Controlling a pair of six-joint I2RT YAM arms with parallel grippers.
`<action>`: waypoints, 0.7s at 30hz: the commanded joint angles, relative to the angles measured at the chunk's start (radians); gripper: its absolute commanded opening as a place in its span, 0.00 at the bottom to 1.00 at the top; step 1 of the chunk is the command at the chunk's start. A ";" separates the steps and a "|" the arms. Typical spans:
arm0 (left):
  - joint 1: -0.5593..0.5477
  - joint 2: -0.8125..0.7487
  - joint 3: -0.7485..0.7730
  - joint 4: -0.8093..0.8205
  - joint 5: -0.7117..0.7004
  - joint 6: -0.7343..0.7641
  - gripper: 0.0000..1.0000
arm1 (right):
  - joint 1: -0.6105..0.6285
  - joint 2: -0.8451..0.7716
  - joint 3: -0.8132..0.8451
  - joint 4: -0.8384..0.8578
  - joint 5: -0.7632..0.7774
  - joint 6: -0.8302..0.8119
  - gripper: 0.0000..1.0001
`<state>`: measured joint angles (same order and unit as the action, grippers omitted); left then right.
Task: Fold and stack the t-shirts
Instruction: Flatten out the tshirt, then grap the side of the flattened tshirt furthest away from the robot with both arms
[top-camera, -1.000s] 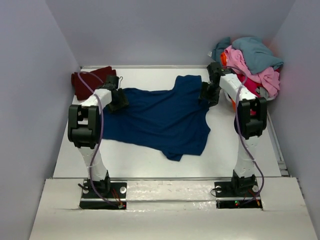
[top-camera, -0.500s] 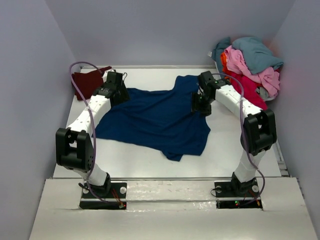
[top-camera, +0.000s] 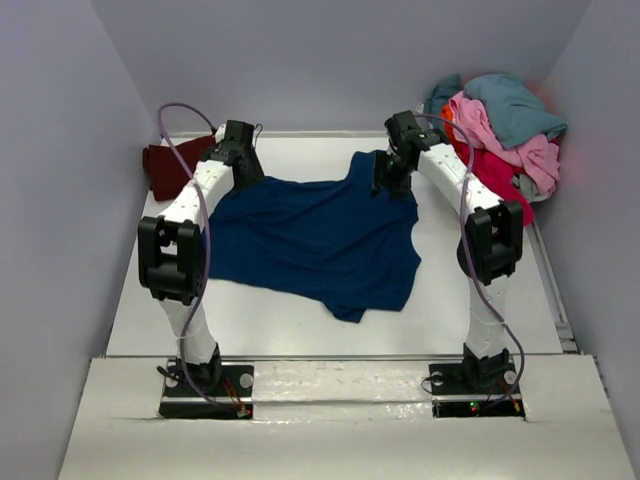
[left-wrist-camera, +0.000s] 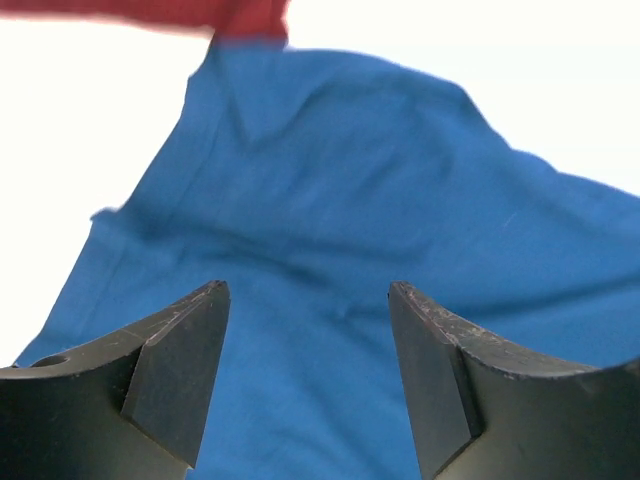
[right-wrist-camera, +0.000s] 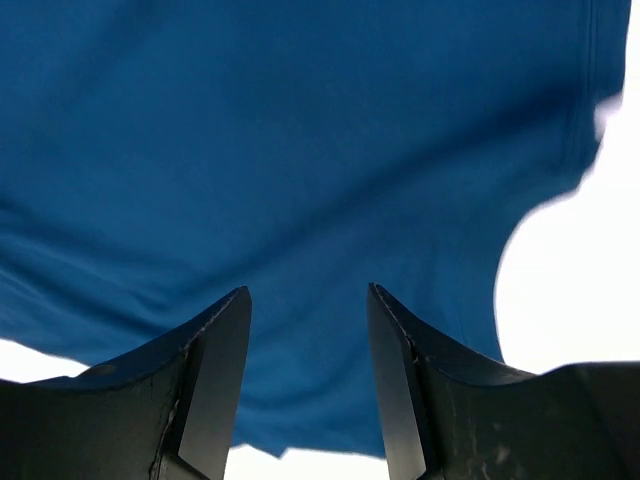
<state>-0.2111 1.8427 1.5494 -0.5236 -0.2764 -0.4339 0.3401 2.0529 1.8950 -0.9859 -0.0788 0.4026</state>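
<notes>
A navy blue t-shirt (top-camera: 320, 240) lies spread flat in the middle of the white table (top-camera: 300, 320), plain side up, no print showing. My left gripper (top-camera: 247, 175) hovers over its far left corner, open, with only blue cloth (left-wrist-camera: 350, 180) under the gap (left-wrist-camera: 308, 292). My right gripper (top-camera: 388, 178) hangs over the far right part near the sleeve, also open and empty (right-wrist-camera: 308, 295), above the shirt (right-wrist-camera: 300, 150). A dark maroon t-shirt (top-camera: 168, 165) lies at the far left. More t-shirts, teal, pink and red, sit heaped (top-camera: 500, 125) at the far right.
Grey walls close the table in on the left, back and right. The maroon cloth (left-wrist-camera: 250, 12) lies just beyond the navy shirt's corner in the left wrist view. The heap at the far right stands close beside my right arm's forearm (top-camera: 455, 175).
Both grippers have risen higher above the shirt, the right one also moving inward over it. The right jaws have narrowed slightly. The navy shirt has not shifted.
</notes>
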 joint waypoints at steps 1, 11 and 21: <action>0.029 0.076 0.151 -0.033 0.006 0.018 0.76 | -0.026 0.094 0.209 -0.062 0.013 -0.002 0.56; 0.088 0.305 0.268 -0.027 0.135 -0.011 0.76 | -0.102 0.280 0.381 -0.060 -0.024 0.038 0.56; 0.130 0.495 0.557 -0.121 0.167 0.004 0.75 | -0.173 0.440 0.567 -0.103 -0.064 0.062 0.56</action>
<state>-0.0898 2.3283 1.9690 -0.6022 -0.1242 -0.4381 0.1837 2.4798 2.3535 -1.0611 -0.1207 0.4530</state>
